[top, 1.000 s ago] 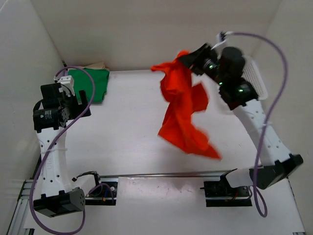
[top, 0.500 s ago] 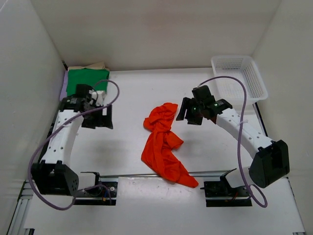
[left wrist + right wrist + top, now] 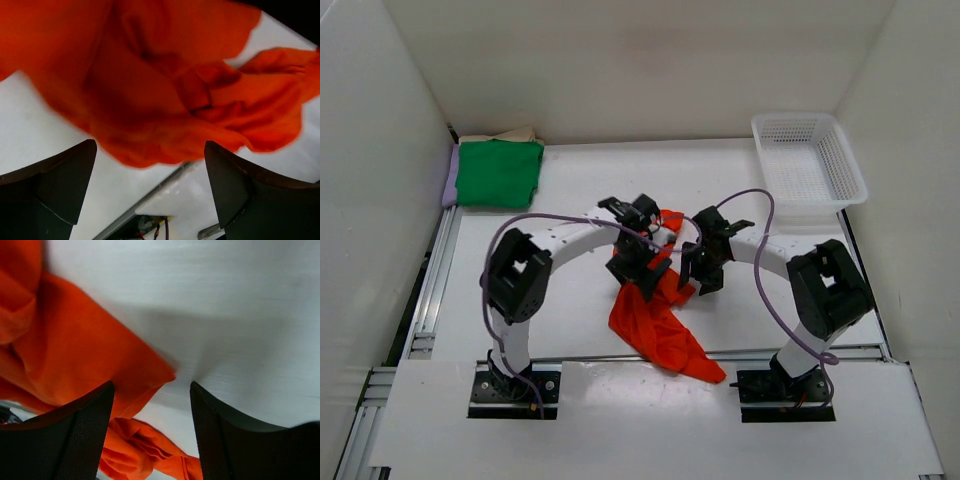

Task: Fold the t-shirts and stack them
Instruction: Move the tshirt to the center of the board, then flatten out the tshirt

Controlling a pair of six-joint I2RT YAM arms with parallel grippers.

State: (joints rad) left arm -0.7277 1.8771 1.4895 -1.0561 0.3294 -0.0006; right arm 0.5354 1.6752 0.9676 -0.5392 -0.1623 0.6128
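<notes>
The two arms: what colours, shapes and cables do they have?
The left arm and right arm have white links and blocky black joints. A thin lilac cable loops along each. The jaws are dark, broad wedges; the right ones show a fine mesh texture.

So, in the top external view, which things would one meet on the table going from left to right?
Folded bright green cloth t-shirt → crumpled orange-red cloth t-shirt → white plastic mesh basket.

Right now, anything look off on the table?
Orange shirt is a crumpled heap mid-table, one end trailing past the near edge. Green shirt sits folded, back left. Nothing looks damaged.
</notes>
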